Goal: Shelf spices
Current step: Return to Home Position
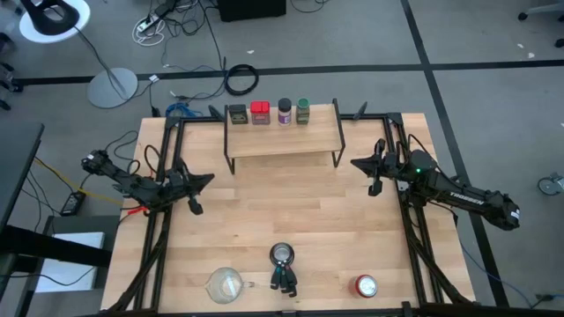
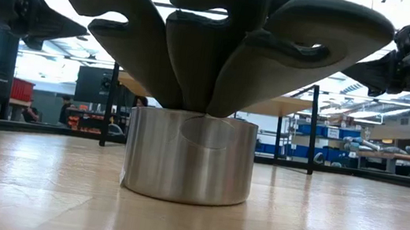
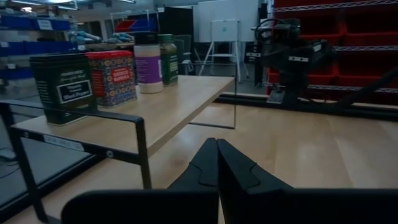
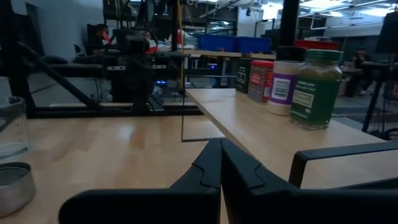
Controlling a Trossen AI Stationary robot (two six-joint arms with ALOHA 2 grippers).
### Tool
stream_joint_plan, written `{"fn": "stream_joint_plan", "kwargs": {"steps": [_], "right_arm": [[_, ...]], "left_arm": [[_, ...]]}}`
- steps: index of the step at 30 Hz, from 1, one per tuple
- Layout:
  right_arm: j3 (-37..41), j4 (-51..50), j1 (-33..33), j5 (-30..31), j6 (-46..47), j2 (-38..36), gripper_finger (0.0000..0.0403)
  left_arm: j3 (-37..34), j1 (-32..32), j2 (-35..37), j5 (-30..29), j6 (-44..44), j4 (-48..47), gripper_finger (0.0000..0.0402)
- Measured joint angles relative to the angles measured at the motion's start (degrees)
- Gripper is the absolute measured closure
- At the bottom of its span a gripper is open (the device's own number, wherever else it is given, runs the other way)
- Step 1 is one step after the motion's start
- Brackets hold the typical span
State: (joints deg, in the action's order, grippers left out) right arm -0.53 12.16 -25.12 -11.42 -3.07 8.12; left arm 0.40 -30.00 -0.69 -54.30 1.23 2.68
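Note:
All the spices stand in a row on the far part of the shelf's (image 1: 282, 139) light board: the dark olive tin (image 1: 237, 114), the red tin (image 1: 260, 112), the purple-labelled jar (image 1: 284, 111) and the green jar (image 1: 303, 110). The left wrist view shows the olive tin (image 3: 64, 87), red tin (image 3: 114, 76), purple-labelled jar (image 3: 148, 62) and green jar (image 3: 168, 59) upright on their bases. My left gripper (image 1: 208, 179) hovers shut over the table's left side. My right gripper (image 1: 356, 163) hovers shut at the right, just off the shelf's right end.
At the table's near edge stand a metal cup holding dark utensils (image 1: 283, 264), a clear glass cup (image 1: 226, 283) and a round silver-topped red can (image 1: 366, 285). Black frame rails (image 1: 167, 158) run along both table sides. In the low view the metal cup (image 2: 189, 157) fills the middle.

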Motion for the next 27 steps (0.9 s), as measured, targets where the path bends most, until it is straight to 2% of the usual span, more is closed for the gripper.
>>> {"fn": "stream_joint_plan", "kwargs": {"steps": [7,27], "right_arm": [[0.02,-1.12,0.00,0.07,1.02,0.00,0.0403],[0.06,-4.68,0.00,-0.19,3.50,0.00,0.0391]], "left_arm": [[0.00,0.02,0.00,-2.86,0.02,-0.37,0.0401],[0.00,0.01,0.00,-3.30,1.75,-0.44,0.0397]]}}
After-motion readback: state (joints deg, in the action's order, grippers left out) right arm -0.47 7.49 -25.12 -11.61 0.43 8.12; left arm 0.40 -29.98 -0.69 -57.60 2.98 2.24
